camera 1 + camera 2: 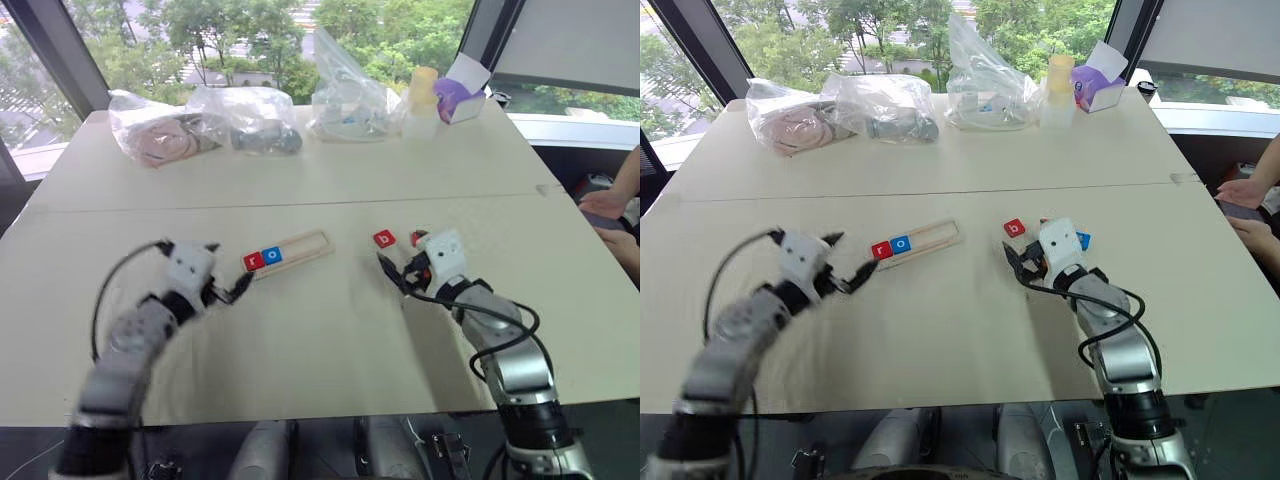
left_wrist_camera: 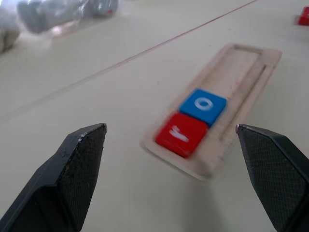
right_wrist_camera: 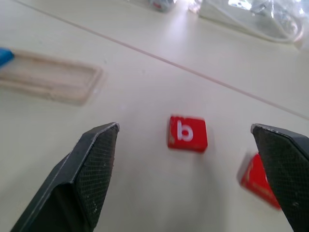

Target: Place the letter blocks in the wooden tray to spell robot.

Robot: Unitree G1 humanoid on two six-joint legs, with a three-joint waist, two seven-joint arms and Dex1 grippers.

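Note:
The wooden tray (image 1: 300, 247) lies slanted at mid-table, with a red r block (image 1: 252, 261) and a blue o block (image 1: 272, 255) at its left end. My left gripper (image 1: 230, 268) hovers open just left of the tray, pointing at those two blocks (image 2: 182, 134). A red b block (image 1: 384, 238) lies loose to the right of the tray. My right gripper (image 1: 398, 262) stands open close in front of it, aimed at it (image 3: 188, 134). A second red block (image 3: 258, 180) and a blue block (image 1: 1083, 240) lie beside the right gripper.
Clear plastic bags (image 1: 250, 120) with items line the table's far edge, beside a yellow cup (image 1: 424, 90) and a purple-and-white box (image 1: 458, 95). A person's hand (image 1: 610, 200) rests at the right edge. A seam (image 1: 300, 203) crosses the table behind the tray.

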